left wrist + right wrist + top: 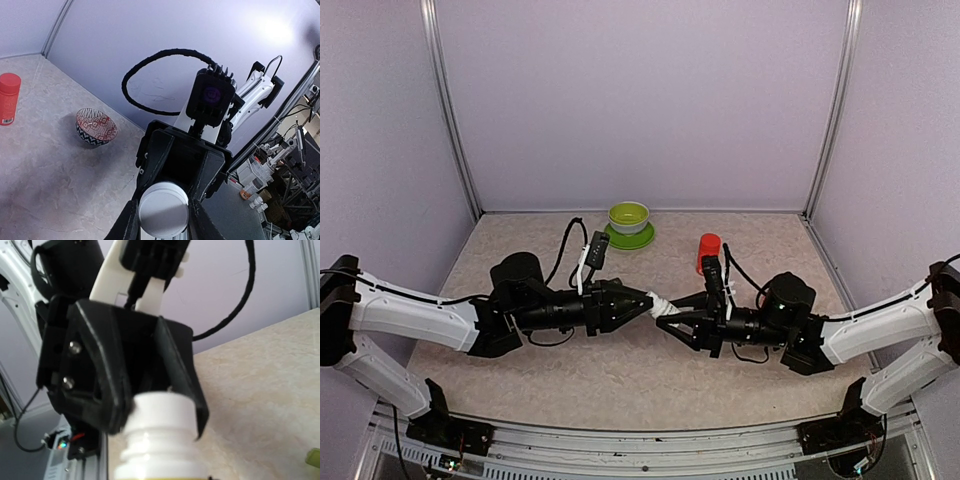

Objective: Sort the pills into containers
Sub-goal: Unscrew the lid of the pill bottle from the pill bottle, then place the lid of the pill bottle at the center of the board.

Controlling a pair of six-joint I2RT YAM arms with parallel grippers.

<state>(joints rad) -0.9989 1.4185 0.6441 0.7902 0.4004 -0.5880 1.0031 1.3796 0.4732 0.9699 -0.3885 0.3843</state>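
Note:
A white pill bottle [661, 302] hangs above the middle of the table between both arms. My left gripper [648, 300] is shut on its white cap [163, 209], and its fingers press the cap's two sides. In the right wrist view those black fingers [112, 410] clamp the cap [162, 410] above the ribbed neck. My right gripper [673, 320] is shut on the bottle's body from the other end. Its own fingertips are below the right wrist view's edge. The pills are out of view.
A lime-green bowl [629, 222] on a saucer stands at the back centre. A red bottle [709, 250] stands upright behind the right wrist. A red-and-white patterned bowl [96, 127] sits on the table beyond the grippers. Lilac walls close off three sides.

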